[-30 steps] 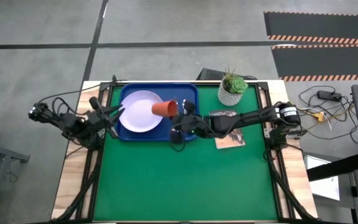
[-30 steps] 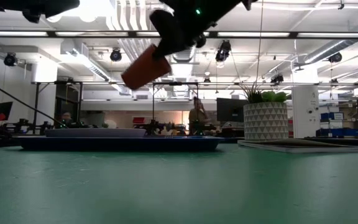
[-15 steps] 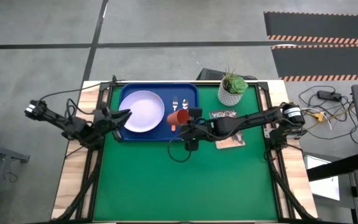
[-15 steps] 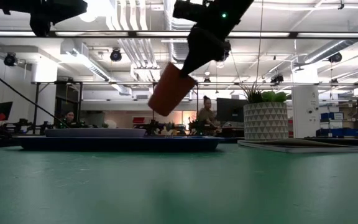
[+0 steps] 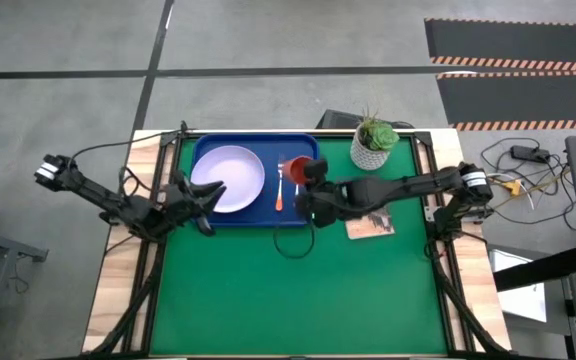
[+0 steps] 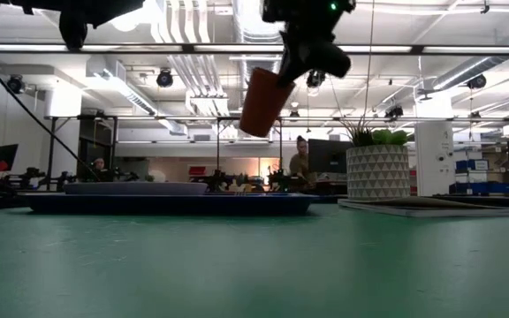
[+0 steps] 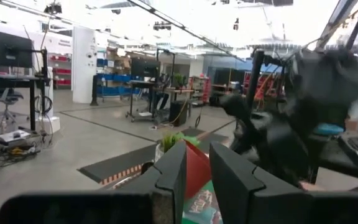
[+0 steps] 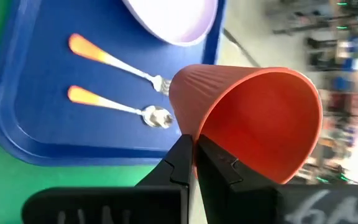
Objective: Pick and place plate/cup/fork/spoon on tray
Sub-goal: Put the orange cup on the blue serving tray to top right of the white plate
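Observation:
My right gripper [image 5: 306, 185] is shut on the orange-red cup [image 5: 300, 167] and holds it above the right part of the blue tray [image 5: 253, 218]. The lavender plate [image 5: 230, 178] lies flat in the tray's left part. The fork [image 8: 117, 62] and the spoon [image 8: 114, 104], both with orange handles, lie side by side on the tray floor below the cup. My left gripper [image 5: 206, 193] is open by a narrow gap and empty, over the tray's near left edge beside the plate. My right gripper pinches the cup's wall at its rim [image 8: 194, 138], one finger inside the cup and one outside. The cup [image 6: 263, 99] is lifted clear above the tray and tilted, its base lower than the fingers.
A white pot with a green plant [image 5: 373, 145] stands at the far right. A printed booklet [image 5: 370, 226] lies to the right of the tray, under my right arm. Green table surface lies open toward the near edge.
My right gripper has carried the cup from above the plate toward the table's right, over the tray's right part. The cup has turned from lying almost sideways to nearer upright. My left gripper has shifted slightly toward the near edge.

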